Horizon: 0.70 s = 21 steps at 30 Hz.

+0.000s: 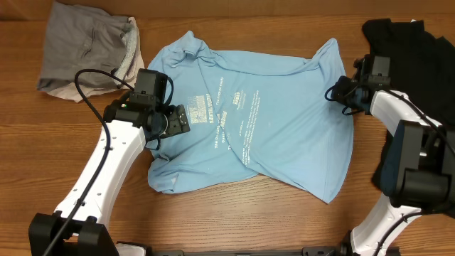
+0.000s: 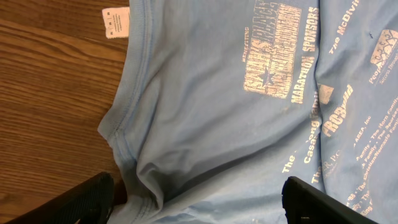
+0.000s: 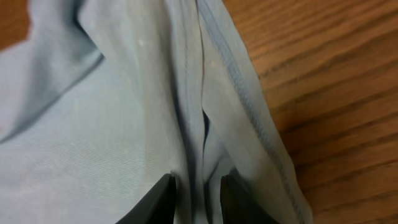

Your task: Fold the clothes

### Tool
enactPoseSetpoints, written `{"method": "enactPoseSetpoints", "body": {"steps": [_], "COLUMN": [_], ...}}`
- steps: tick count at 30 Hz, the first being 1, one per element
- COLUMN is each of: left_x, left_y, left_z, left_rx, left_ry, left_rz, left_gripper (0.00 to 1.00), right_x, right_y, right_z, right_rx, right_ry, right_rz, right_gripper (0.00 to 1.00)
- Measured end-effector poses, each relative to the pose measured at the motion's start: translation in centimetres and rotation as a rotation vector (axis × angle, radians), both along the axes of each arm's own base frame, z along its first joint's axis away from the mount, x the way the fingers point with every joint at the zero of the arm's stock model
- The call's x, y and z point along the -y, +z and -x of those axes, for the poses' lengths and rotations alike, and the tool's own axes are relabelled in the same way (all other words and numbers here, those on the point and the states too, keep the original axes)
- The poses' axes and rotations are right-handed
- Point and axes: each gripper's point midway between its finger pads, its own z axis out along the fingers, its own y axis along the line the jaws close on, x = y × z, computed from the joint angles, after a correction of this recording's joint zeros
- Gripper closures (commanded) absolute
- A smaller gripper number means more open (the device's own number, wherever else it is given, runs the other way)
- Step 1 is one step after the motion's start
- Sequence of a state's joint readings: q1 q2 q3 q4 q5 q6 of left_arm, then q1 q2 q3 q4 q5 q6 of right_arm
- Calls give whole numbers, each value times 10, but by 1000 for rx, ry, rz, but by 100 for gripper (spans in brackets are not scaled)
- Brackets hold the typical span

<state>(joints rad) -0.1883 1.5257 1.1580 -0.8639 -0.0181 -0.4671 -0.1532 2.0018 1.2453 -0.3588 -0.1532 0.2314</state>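
The light blue T-shirt (image 1: 263, 128) with pale lettering lies rumpled in the middle of the table. Its lower part is folded over and twisted. My left gripper (image 1: 174, 119) is over the shirt's left side. In the left wrist view its jaws (image 2: 199, 208) are wide open, with bunched shirt cloth (image 2: 205, 112) between them. My right gripper (image 1: 334, 92) is at the shirt's upper right edge. In the right wrist view its fingers (image 3: 199, 199) are part open over a fold of the blue cloth (image 3: 112, 124) next to the hem.
A grey and beige pile of garments (image 1: 85, 50) lies at the back left. A black garment (image 1: 416, 71) lies at the right, partly under my right arm. A white label (image 2: 115, 22) shows at the shirt's edge. Bare wood table (image 1: 234, 220) lies in front.
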Motion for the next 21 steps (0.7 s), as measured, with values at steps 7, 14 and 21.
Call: {"method": "enactPoseSetpoints", "body": {"steps": [7, 14, 21], "left_x": [0, 0, 0], "left_y": [0, 0, 0], "left_z": [0, 0, 0], "left_rx": [0, 0, 1], "left_ry": [0, 0, 0], "left_rz": [0, 0, 0], "left_gripper": [11, 11, 11], "right_x": [-12, -17, -14], "right_y": [-6, -12, -10], "right_z": [1, 2, 1], "right_rx": [-14, -28, -34], "right_ry": [25, 32, 23], "right_rz": [-2, -5, 9], "right_gripper": [78, 96, 96]}}
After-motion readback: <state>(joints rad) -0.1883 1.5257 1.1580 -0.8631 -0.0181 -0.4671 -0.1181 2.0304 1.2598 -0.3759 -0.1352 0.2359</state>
